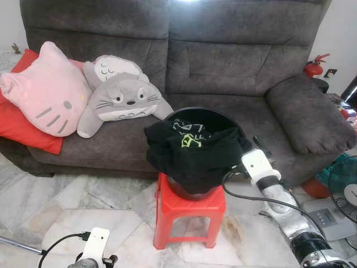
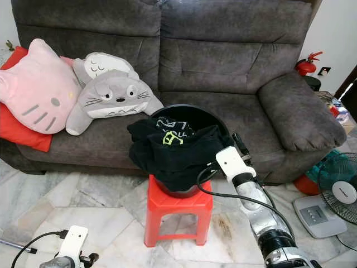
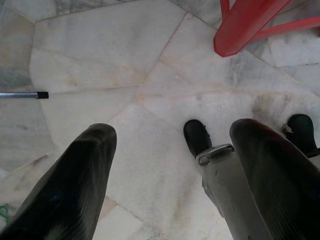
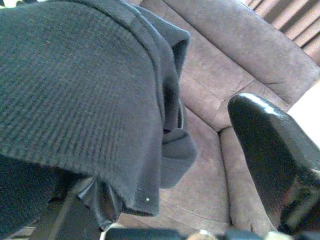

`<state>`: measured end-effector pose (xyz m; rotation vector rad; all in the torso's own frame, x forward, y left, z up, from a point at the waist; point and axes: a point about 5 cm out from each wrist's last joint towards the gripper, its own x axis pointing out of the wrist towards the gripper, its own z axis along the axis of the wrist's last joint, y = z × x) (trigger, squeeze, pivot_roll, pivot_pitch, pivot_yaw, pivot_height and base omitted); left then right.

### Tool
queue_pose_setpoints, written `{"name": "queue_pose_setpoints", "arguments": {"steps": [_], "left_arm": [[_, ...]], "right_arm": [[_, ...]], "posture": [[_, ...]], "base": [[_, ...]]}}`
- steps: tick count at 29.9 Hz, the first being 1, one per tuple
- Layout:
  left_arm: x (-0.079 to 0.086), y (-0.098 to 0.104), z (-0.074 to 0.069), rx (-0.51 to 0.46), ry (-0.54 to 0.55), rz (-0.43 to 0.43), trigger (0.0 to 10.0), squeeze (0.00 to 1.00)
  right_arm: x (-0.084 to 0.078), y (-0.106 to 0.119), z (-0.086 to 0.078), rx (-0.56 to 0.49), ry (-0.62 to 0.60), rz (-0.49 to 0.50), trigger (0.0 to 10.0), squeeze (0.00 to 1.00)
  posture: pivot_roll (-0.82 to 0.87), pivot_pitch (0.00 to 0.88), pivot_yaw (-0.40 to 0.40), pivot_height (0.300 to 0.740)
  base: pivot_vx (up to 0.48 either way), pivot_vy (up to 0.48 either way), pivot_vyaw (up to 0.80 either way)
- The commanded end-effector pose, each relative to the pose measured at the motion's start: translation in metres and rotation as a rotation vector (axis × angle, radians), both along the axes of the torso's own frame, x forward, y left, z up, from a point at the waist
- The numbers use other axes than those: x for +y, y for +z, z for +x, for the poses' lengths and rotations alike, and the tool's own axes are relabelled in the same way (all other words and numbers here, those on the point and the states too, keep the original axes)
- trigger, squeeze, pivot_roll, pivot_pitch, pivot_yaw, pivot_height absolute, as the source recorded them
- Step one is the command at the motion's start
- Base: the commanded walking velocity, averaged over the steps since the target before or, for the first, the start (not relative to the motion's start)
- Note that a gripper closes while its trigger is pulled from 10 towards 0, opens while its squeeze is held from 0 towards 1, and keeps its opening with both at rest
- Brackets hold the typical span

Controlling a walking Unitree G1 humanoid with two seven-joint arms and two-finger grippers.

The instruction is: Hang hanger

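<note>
A black basket (image 1: 215, 114) heaped with black clothes (image 1: 189, 151) stands on a red plastic stool (image 1: 189, 209) in front of the sofa. My right gripper (image 1: 255, 144) reaches up to the basket's right rim and touches the hanging edge of the clothes. In the right wrist view the dark knit cloth (image 4: 75, 100) covers one side and a single black finger (image 4: 272, 155) stands well apart from it, so the gripper is open. My left gripper (image 3: 175, 135) hangs low and open over the marble floor, holding nothing. I can make out no hanger.
Behind the stool is a grey sofa (image 1: 240, 67) with a pink cat cushion (image 1: 47, 92), a grey plush (image 1: 120, 97) and a red cushion (image 1: 22, 125). A fan (image 2: 340, 192) and a red fire extinguisher (image 1: 314, 67) are at the right. A metal rod (image 3: 22, 94) lies on the floor at the left.
</note>
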<state>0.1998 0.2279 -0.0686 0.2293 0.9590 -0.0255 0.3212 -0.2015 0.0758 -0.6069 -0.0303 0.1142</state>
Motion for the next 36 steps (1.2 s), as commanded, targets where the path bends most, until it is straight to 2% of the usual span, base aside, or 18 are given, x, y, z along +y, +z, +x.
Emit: {"name": "queue_pose_setpoints", "arguments": {"steps": [1, 12, 24, 30, 36], "left_arm": [[0.001, 0.000, -0.001, 0.004, -0.009, 0.013, 10.0, 0.00], [0.002, 0.000, -0.001, 0.004, -0.008, 0.013, 10.0, 0.00], [0.002, -0.001, -0.002, 0.003, -0.008, 0.013, 10.0, 0.00], [0.002, -0.001, -0.003, 0.005, -0.009, 0.011, 10.0, 0.00], [0.001, -0.001, -0.003, 0.008, -0.010, 0.010, 10.0, 0.00]], "right_arm": [[0.001, 0.000, 0.002, 0.005, 0.017, 0.002, 0.0, 0.00], [0.007, -0.005, -0.001, 0.035, 0.061, -0.002, 0.0, 0.00], [0.004, -0.004, 0.000, 0.032, 0.057, -0.006, 0.0, 0.00], [0.002, -0.002, 0.001, 0.021, 0.038, 0.010, 0.0, 0.00], [-0.008, 0.006, 0.004, -0.008, -0.049, 0.075, 0.0, 0.00]], "posture": [[-0.17, 0.026, -0.035, 0.740], [-0.17, 0.026, -0.033, 0.740], [-0.17, 0.018, -0.037, 0.740], [-0.17, 0.011, -0.038, 0.740], [-0.16, 0.007, -0.040, 0.740]], "base": [[0.000, 0.000, 0.00], [0.000, 0.000, 0.00], [0.000, 0.000, 0.00], [0.000, 0.000, 0.00], [0.000, 0.000, 0.00]]}}
